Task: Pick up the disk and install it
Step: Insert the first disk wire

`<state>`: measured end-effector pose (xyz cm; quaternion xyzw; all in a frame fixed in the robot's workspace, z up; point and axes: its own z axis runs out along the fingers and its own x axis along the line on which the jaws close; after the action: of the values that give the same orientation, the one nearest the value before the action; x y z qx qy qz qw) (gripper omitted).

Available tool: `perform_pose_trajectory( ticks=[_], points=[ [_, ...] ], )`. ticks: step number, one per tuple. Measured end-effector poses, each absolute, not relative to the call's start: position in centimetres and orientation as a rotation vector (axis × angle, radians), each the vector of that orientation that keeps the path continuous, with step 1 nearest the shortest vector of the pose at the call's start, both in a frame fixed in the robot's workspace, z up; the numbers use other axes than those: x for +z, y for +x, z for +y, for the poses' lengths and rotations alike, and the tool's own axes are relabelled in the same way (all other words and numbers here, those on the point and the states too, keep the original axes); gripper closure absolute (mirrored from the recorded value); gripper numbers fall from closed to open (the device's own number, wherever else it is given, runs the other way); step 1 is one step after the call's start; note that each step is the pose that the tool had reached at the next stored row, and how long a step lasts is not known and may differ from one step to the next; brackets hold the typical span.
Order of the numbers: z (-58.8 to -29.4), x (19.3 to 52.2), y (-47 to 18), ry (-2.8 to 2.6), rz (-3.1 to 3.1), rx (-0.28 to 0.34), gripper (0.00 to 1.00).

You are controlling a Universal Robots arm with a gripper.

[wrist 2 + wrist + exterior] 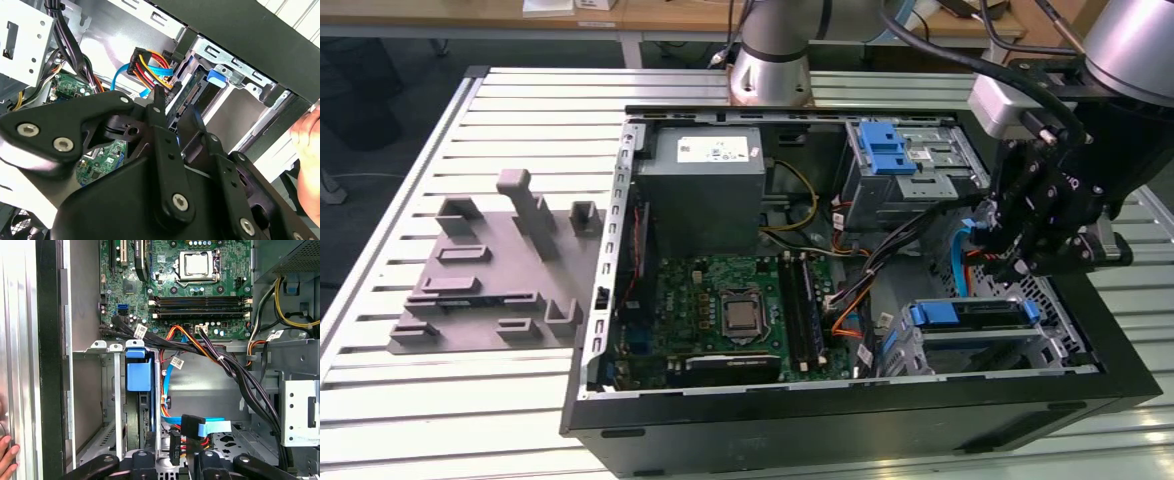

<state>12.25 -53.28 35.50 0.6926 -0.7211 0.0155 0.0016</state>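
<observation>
1. An open computer case [854, 420] is lying on its side on the slatted tabletop [480, 400], taking up the middle and the edge on the exterior view's right.
2. The claw [1011, 262] is hanging inside the case, over the drive cage [987, 345] at the case's corner on the exterior view's right.
3. The disk [189, 95] is sitting upright in that cage, under a blue latch [138, 374]. In the first wrist view the disk [132, 432] is showing as a dark slab between the cage walls.
4. In the second wrist view the claw [175, 107] is near the disk's connector edge. It is partly open.
5. Blue and orange cables [150, 67] are running just beside the disk.
6. A grey fixture plate [487, 275] is resting near the tabletop edge on the exterior view's left.
7. A person's hand [7, 456] is lying beside the case's outer wall.
</observation>
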Motion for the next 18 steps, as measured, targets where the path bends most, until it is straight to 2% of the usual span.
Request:
perform_pose_trajectory(
  ticks=[5,6,9,10,12,13,18],
  points=[
    [-53.28,35.50,12.25,2.174,-2.263,0.049,0.62],
    [-53.28,35.50,12.25,2.174,-2.263,0.049,0.55],
    [-53.28,35.51,12.25,2.174,-2.263,0.049,0.55],
    [-53.28,35.51,12.25,2.174,-2.263,0.049,0.49],
    [-53.28,35.51,12.25,2.174,-2.263,0.049,0.49],
    [-53.28,35.51,12.25,2.174,-2.263,0.049,0.42],
    [-53.28,35.51,12.25,2.174,-2.263,0.049,0.41]
  ],
)
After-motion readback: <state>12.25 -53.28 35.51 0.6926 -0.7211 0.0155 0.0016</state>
